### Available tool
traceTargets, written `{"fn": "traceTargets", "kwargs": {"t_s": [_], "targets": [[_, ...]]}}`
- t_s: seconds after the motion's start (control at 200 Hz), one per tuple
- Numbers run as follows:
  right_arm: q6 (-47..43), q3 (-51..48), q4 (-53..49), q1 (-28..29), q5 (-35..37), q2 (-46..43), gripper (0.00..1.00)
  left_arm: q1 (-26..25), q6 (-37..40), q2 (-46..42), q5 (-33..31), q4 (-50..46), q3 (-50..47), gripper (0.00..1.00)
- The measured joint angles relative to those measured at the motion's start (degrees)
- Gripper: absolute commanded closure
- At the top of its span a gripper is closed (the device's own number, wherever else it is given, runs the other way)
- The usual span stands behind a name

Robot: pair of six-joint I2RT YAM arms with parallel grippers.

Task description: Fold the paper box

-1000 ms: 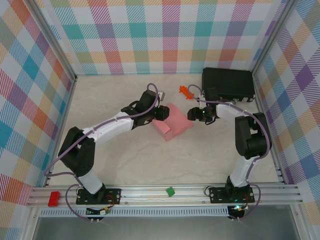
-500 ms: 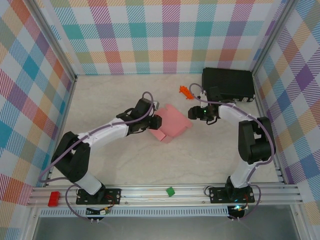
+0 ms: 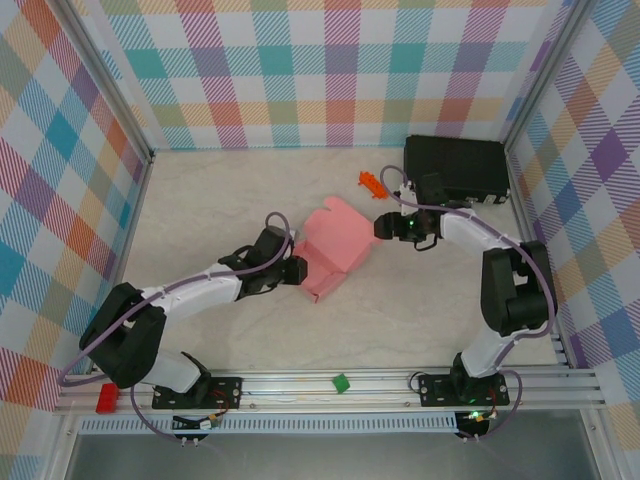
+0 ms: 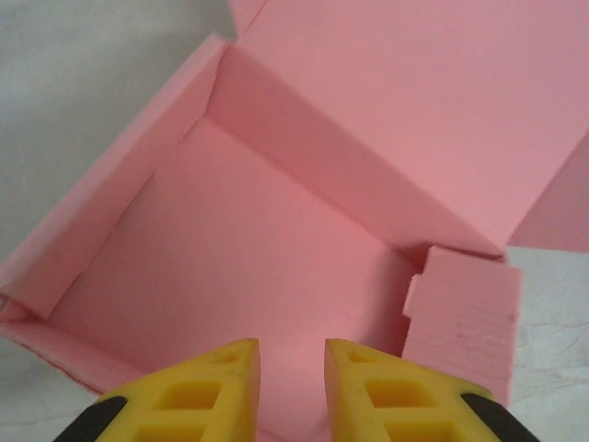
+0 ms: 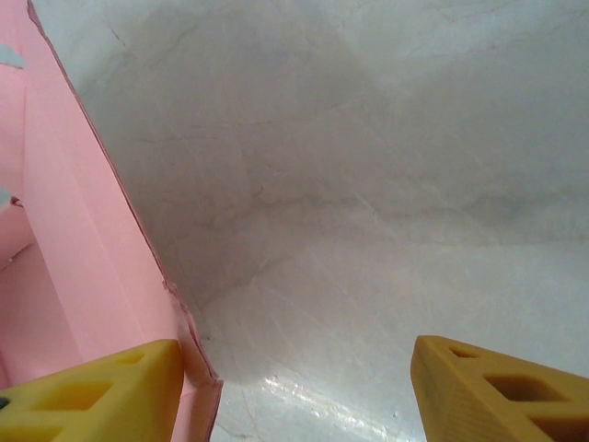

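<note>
- Step, as I read it: tray of the paper box [image 3: 335, 250] is formed and the lid is not yet shut. Roughly mid-task.
- Box sits mid-bench [image 3: 400, 320] between the two arms, skewed to the bench edges. The lid panel is open on the far side, walls are up, and the inside is empty in the left wrist view.
- One side flap [image 4: 460, 313] sticks out at the box's right corner, not tucked.
- Left claw [image 3: 295, 272] is at the near-left wall of the box. In the wrist view its fingers [image 4: 225, 378] stand a narrow gap apart, pointing into the tray. Can't tell whether they pinch the near wall or just hover over it.
- Right claw [image 3: 385, 228] is at the box's right edge, spread wide and holding nothing. One finger [image 5: 92, 387] is just beside the pink wall, and bare bench lies between the tips.
- Left arm pose: stretched low and long from its base, forearm near flat, wrist aimed right at the box.
- Right arm pose: upper link upright, forearm reaching left, claw low beside the box.
- Next move likely calls for one claw to steady the tray while the other swings the lid over and tucks the flaps.
- Risk: thin card buckles or the box slides.
- Black case [image 3: 457, 168] is far right, well apart from the box. Orange bit [image 3: 370, 182] is nearer the lid.
</note>
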Motion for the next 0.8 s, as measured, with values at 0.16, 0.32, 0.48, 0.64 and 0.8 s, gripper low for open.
{"fn": "traceTargets", "kwargs": {"t_s": [0.16, 0.32, 0.48, 0.64, 0.8], "targets": [[0.4, -3.5, 0.4, 0.0, 0.0, -6.3, 0.3, 0.0, -2.7, 0.5, 0.5, 3.8, -3.4, 0.74], [0.1, -3.2, 1.1, 0.0, -2.4, -12.1, 0.29, 0.0, -4.3, 3.6, 2.0, 8.3, -3.6, 0.74], [0.0, -2.2, 1.0, 0.0, -2.5, -13.1, 0.32, 0.0, -6.7, 5.3, 3.9, 12.5, -3.5, 0.72], [1.1, -4.2, 1.4, 0.0, -0.7, -16.2, 0.34, -0.2, -10.3, 7.0, 6.0, 17.1, -3.5, 0.68], [3.7, -8.1, 1.1, 0.0, 4.0, -26.1, 0.34, -0.2, -11.8, 6.6, 7.1, 16.8, -2.4, 0.53]]}}
